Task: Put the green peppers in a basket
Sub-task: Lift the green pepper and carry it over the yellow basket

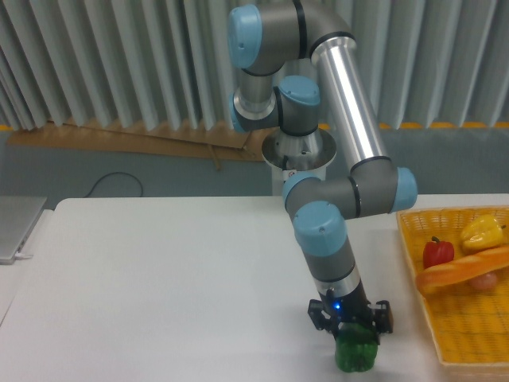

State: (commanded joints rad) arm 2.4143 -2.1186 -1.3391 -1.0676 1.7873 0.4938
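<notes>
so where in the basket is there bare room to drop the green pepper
The near end of the basket is bare mesh, in front of the long orange item. The far end is crowded: red pepper, yellow pepper and that orange item. The end effector sits on the green pepper, left of the basket.
</notes>
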